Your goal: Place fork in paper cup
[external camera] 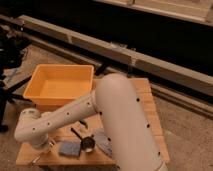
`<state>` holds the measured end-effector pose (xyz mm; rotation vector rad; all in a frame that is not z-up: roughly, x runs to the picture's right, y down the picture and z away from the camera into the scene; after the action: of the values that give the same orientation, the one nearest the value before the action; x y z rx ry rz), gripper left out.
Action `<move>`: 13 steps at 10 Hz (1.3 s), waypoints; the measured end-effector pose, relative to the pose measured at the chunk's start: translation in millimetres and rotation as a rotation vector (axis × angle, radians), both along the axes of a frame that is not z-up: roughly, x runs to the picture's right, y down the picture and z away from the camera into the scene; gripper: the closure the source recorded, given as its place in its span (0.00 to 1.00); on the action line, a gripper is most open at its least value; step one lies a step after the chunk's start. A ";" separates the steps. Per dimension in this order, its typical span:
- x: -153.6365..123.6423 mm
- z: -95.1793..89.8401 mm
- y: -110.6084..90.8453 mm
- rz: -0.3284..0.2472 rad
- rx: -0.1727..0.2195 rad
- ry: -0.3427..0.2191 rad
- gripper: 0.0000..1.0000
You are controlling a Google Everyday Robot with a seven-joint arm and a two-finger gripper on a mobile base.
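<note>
My white arm reaches down over the wooden table [145,107] to its front-left corner. The gripper [40,152] hangs under the wrist there, pointing down at the tabletop and mostly hidden by the arm; it is shut. A slim silvery sliver, which looks like the fork [34,160], shows just below it at the table's front edge. I cannot tell whether the fork is held. The paper cup is hidden or out of view.
A large orange bin [60,85] fills the table's back left. A shiny metal cup with a black handle [87,144] stands near the front, with a grey pad [69,148] to its left and a bluish-grey object [104,143] to its right. My arm covers the table's middle.
</note>
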<state>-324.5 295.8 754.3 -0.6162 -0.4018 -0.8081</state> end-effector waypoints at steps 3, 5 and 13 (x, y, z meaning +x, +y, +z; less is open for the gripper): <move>11.4 -17.1 -23.0 0.037 0.025 -0.007 1.00; 19.2 -28.7 -36.8 0.052 0.043 -0.011 1.00; 52.4 -105.6 -127.3 0.122 0.150 -0.123 1.00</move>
<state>-272.1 168.5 648.7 -0.3998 -0.4816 -0.7536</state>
